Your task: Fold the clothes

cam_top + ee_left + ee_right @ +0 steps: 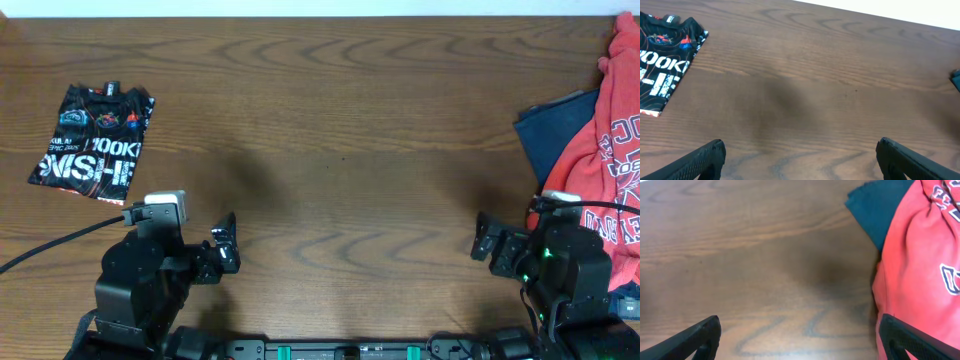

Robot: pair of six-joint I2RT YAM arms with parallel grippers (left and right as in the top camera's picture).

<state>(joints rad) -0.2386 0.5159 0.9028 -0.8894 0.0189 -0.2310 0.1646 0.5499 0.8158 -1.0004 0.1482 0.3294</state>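
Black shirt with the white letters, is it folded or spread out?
Folded: the black jersey lies as a compact rectangle, no sleeves sticking out, lettering cut short.

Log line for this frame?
jersey: folded, far-left | left gripper: open, empty | right gripper: open, empty | red garment: heaped, right edge

Wooden table [360, 120]: dark brown, bold wavy grain, spans whole view. Red garment [612, 100]: crumpled heap at 3 o'clock edge, partly cut off by frame; white-and-navy lettering [622, 160] on fabric. Dark blue garment [555, 135]: lies under red garment, touching it, corner protruding toward 9 o'clock.
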